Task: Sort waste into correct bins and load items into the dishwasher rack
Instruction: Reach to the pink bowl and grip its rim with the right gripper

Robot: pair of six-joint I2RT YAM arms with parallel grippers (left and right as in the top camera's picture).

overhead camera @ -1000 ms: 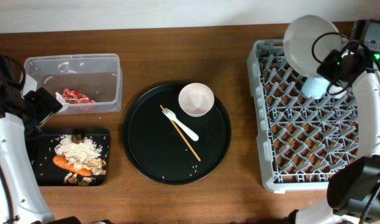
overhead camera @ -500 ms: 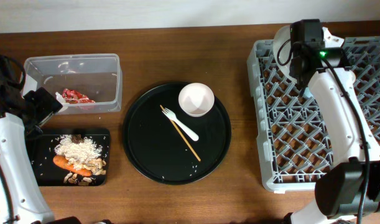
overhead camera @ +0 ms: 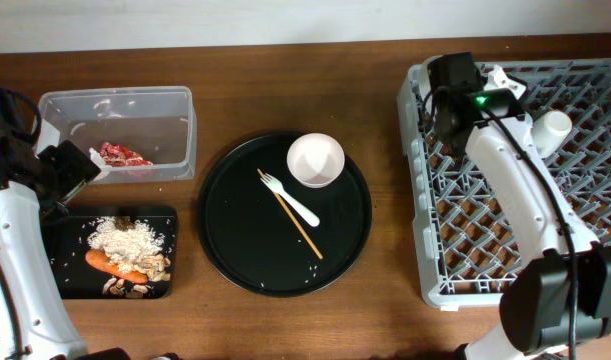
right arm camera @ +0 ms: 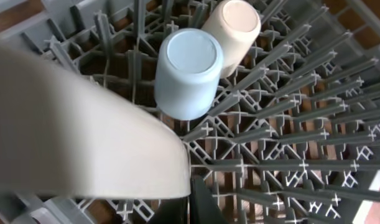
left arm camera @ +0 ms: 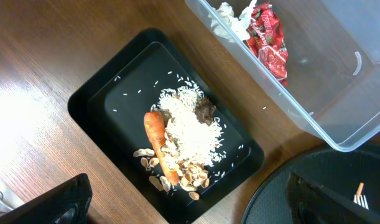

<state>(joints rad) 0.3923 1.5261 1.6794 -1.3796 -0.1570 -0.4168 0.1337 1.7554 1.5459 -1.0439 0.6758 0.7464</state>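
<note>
My right gripper is shut on the rim of the pale plate, which fills the left of the right wrist view above the grey dishwasher rack. Overhead, that gripper sits over the rack's back left corner and hides the plate. A light blue cup and a small white cup stand upside down on the pegs. The bowl, fork and chopsticks lie on the round black tray. My left gripper hangs open above the shallow black tray.
The black tray holds rice, a carrot and mushroom bits. The clear tub behind it holds the red wrapper and white paper. Brown tabletop shows between the trays and the rack.
My right arm has swung left along the rack's back edge with the plate, which went from showing its broad face in the overhead view to hidden under the wrist. The left arm has stayed still.
</note>
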